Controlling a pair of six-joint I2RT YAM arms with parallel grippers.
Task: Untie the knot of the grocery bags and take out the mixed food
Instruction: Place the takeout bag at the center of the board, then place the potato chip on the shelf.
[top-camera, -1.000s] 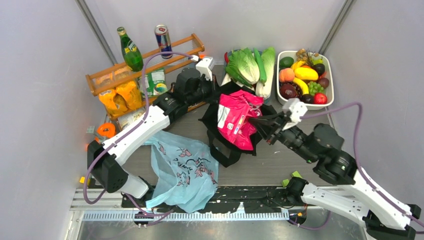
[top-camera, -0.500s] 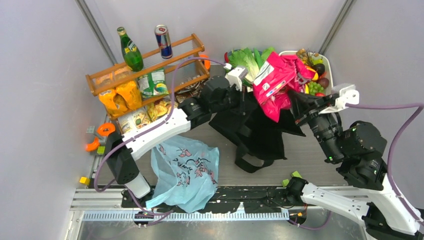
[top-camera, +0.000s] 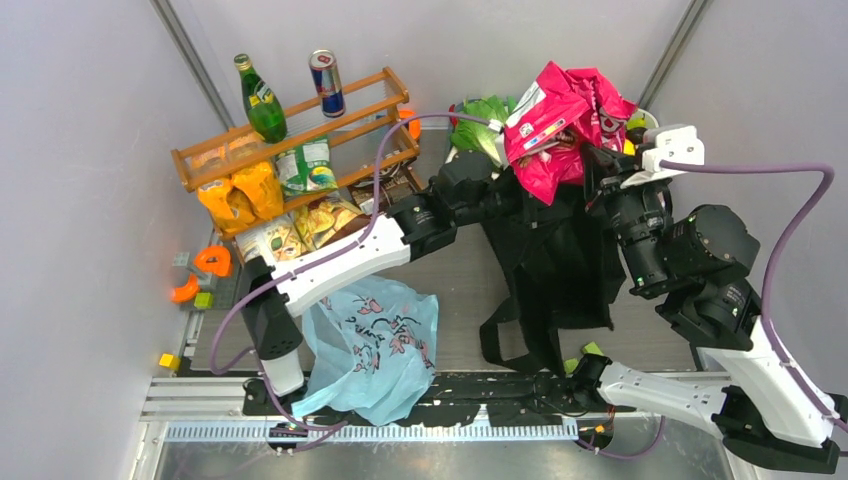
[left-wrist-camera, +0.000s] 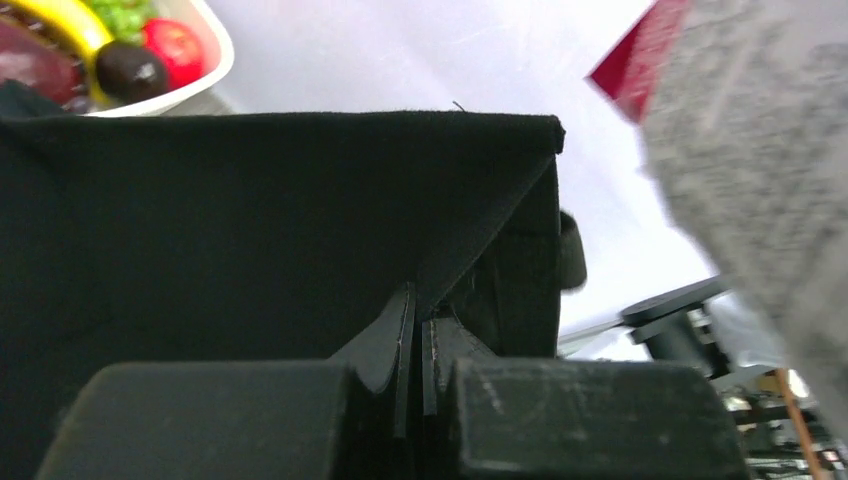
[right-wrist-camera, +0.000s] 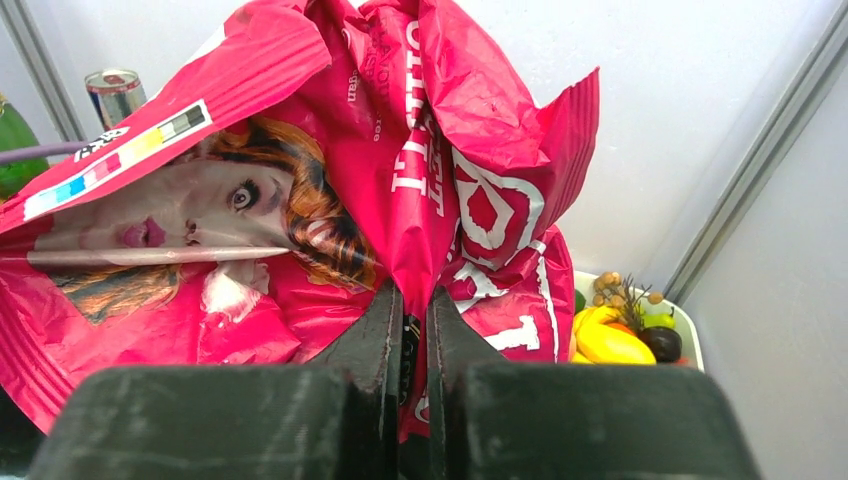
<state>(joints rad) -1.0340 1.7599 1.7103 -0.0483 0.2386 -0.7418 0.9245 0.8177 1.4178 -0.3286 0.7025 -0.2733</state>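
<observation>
Starting nearest you, count two bags. The blue bag (top-camera: 370, 345) lies crumpled at the near left, just beside the left arm's base. The black tote (top-camera: 550, 265) hangs in the middle of the table, and its straps (top-camera: 505, 340) dangle in loose loops toward the near edge.

Your left gripper (left-wrist-camera: 415, 315) is clenched on the tote's top edge, with a fold of black fabric pinched between its fingers. From above, it sits near the middle of the tote's upper edge.

Your right gripper (right-wrist-camera: 412, 320) is clamped on the lower edge of one pink-red packet (top-camera: 560, 125). That packet is held up above the tote's far end, at the far right. It is crumpled, and it is printed with a woman's face and white lettering.

Behind the packet you can see part of one cabbage (top-camera: 480, 112) to its left. One white bowl (right-wrist-camera: 685, 325) of fruit is mostly hidden by the packet.

At the far left stands one wooden rack (top-camera: 350, 100). One green bottle (top-camera: 259, 98) and one can (top-camera: 325, 82) stand upright on its top rail. Two orange packs (top-camera: 240, 195) lean side by side on the rack, with one green-and-white pack (top-camera: 315, 165) to their right. More crisp packs (top-camera: 300, 230) lie on the table below the rack; you cannot count them exactly from here.
</observation>
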